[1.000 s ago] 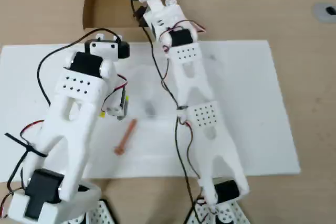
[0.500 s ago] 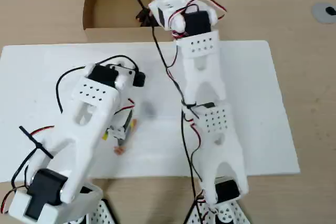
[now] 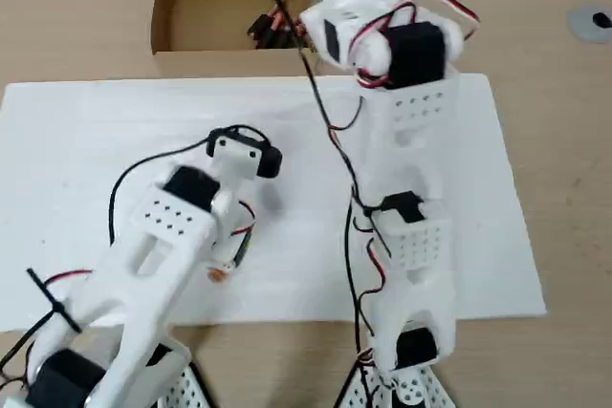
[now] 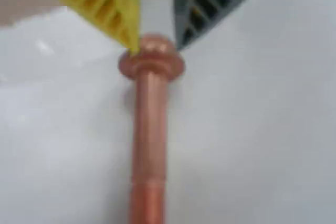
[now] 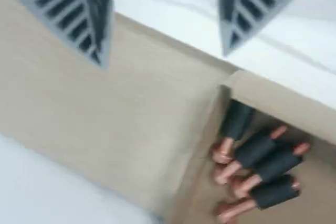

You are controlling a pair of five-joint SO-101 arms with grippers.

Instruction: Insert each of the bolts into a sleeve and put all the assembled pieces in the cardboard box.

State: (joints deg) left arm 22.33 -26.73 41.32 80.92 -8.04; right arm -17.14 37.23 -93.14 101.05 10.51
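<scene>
The bolt (image 4: 149, 129) lies flat on the white mat (image 3: 96, 140), toward the edge nearest the arm bases and under the left arm's wrist.

Step in hand: pickup of this bolt, judged not yet complete. The left gripper (image 4: 155, 45) stands at the bolt's head. Its jaws are parted by a narrow gap, narrower than the head, and their tips sit at the head's rim (contact or slight hover cannot be told). Nothing is clamped.

The next move calls for a wider opening, a descent astride the shank, then closure, ahead of insertion into a sleeve.

Several assembled pieces (image 5: 257, 150) lie in a corner of the box (image 3: 158, 16). The right gripper (image 5: 164, 48) hangs above that corner, jaws spread wide, holding nothing.
</scene>
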